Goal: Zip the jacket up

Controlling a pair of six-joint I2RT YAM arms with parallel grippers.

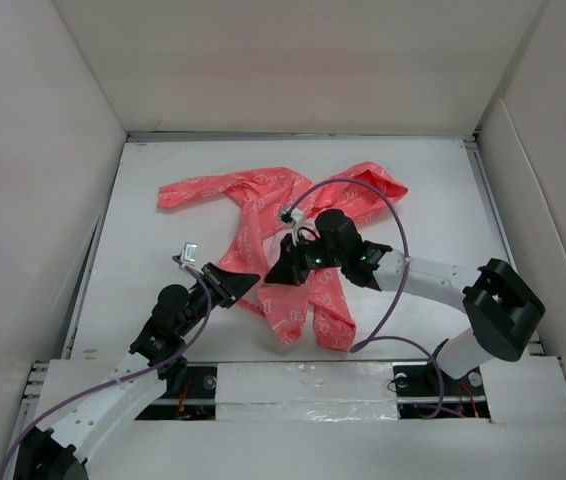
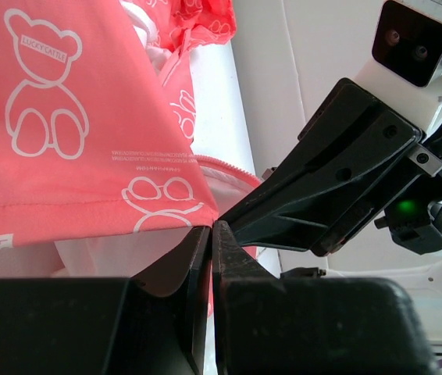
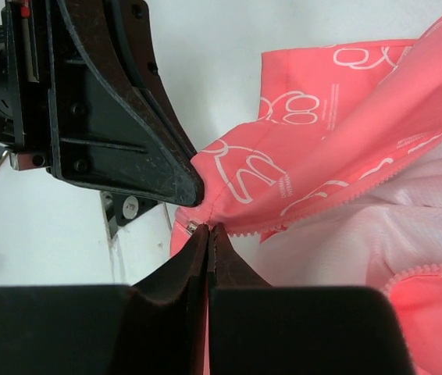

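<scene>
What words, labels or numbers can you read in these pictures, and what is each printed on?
"LUCKY": white, on the head of the bear print on the jacket; the letters after it are unclear.
The small white lines beside the bears, both wrist views: too small to read.
Top view: print too blurred to read.
</scene>
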